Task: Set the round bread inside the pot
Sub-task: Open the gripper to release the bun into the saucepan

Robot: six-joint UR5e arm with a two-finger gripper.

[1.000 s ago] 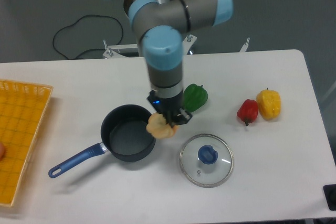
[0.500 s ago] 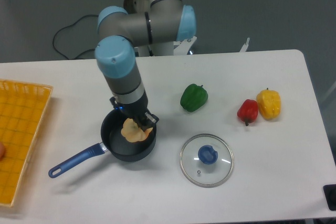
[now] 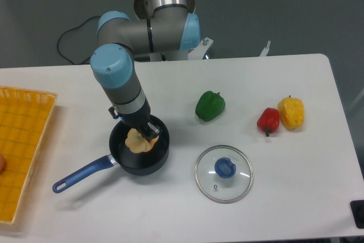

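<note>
Basket (image 3: 23,146): a yellow mesh tray is seen at the far left edge of the table (image 3: 85,209), well apart from the work.
Pot handle (image 3: 82,173): the long blue handle is directed down and to the left, away from the arm.
Pot (image 3: 161,155): the dark round pan is set left of the table's centre; its open mouth lies directly beneath the gripper.
Bread (image 3: 136,141): the lobed tan bun is held over the middle of the pot, inside the rim's outline; whether it touches the pot floor cannot be told.
Gripper (image 3: 142,136): the fingers are closed on the bun from above and slightly to its right; no gap between fingers and bun is visible.
Key relation: the bun is placed just below and to the left of the fingertips, centred over the pot, so the release is judged to need only an opening of the fingers and a straight lift.
Green pepper (image 3: 210,105): it rests to the right of the pot, apart from it.
Glass lid (image 3: 223,173): it lies flat, blue knob up, beside the pot on the right.
Red pepper (image 3: 268,120) and yellow pepper (image 3: 291,112): these are set touching, near the right edge.
</note>
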